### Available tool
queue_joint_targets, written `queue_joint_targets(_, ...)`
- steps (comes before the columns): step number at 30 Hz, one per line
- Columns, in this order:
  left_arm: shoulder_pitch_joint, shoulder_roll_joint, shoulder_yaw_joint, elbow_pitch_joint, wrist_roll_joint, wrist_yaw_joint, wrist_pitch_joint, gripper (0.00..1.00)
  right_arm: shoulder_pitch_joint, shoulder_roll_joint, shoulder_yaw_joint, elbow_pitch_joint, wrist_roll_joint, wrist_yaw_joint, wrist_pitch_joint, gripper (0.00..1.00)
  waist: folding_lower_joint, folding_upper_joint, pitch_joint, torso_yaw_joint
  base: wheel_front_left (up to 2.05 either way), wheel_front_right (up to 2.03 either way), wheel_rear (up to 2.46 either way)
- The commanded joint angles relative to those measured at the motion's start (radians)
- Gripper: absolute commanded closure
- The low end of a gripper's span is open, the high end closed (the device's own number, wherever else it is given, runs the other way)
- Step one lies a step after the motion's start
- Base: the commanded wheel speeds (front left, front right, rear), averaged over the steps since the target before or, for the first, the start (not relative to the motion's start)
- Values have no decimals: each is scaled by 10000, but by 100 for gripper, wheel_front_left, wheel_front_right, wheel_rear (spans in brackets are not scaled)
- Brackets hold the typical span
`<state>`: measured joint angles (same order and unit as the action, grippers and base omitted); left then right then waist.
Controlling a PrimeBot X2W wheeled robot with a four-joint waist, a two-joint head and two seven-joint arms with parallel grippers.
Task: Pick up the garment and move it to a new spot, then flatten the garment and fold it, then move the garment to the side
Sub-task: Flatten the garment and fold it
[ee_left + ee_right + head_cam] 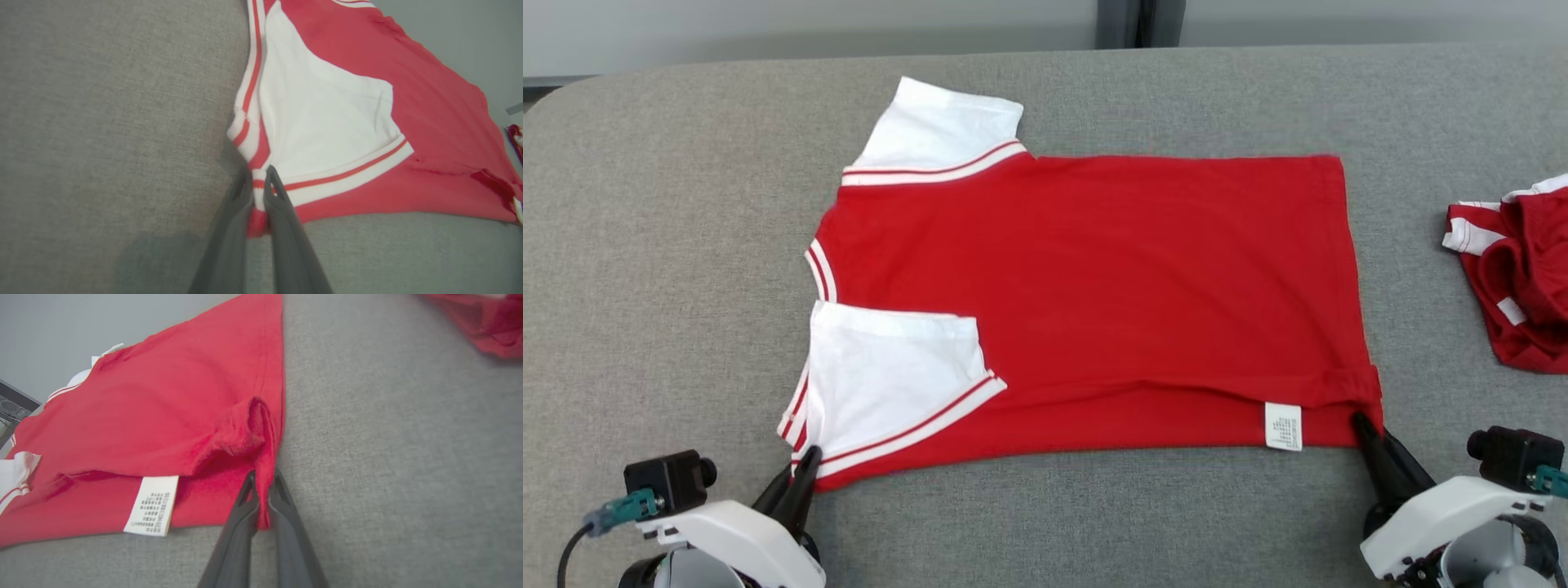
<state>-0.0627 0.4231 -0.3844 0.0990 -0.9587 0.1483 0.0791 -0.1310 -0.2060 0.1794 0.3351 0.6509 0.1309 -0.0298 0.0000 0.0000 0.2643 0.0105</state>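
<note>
**Both pincers clamped on the near corners of a red shirt**

Head view: a red garment with white sleeves lay flat mid-tabletop, collar to the left. Its near edge looked turned over (a white care label faced up). The left pincer gripped the near collar-side corner and the right pincer gripped the near hem corner. A second, crumpled red garment lay at the right, apart from the hem. It would likely crowd any move to that side.

Left wrist view: the fingers were shut on striped cuff trim and the red cloth under it.

Right wrist view: the fingers nipped only a thin, bunched bit of hem. That hold could slip on lifting, and uneven lifting would probably skew the fold.
</note>
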Motion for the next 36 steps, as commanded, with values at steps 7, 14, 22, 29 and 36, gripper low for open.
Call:
queue_joint_targets(7,1347,293,-1,-767,-138,556,166,100,1501,87,-681,-718,-247,-1,728,100,0,0,-473,38,0,0,0)
queue_joint_targets(14,1901,346,-115,-1229,-297,670,398,100,2336,595,-1298,-1290,-604,-1,1120,100,0,0,-621,114,0,0,0)
queue_joint_targets(22,1542,372,-16,-1172,81,918,59,0,2428,911,-1735,-1819,-1044,1,996,0,0,0,-777,35,0,0,0)
queue_joint_targets(29,1292,567,313,-1696,640,1181,-669,0,2370,1180,-2148,-2547,-1556,1,277,0,0,0,-820,-149,0,0,0)
queue_joint_targets(36,288,905,549,-2412,1663,1712,-1190,0,1856,1318,-2386,-3119,-2067,1,-319,0,0,0,-571,-330,0,0,0)
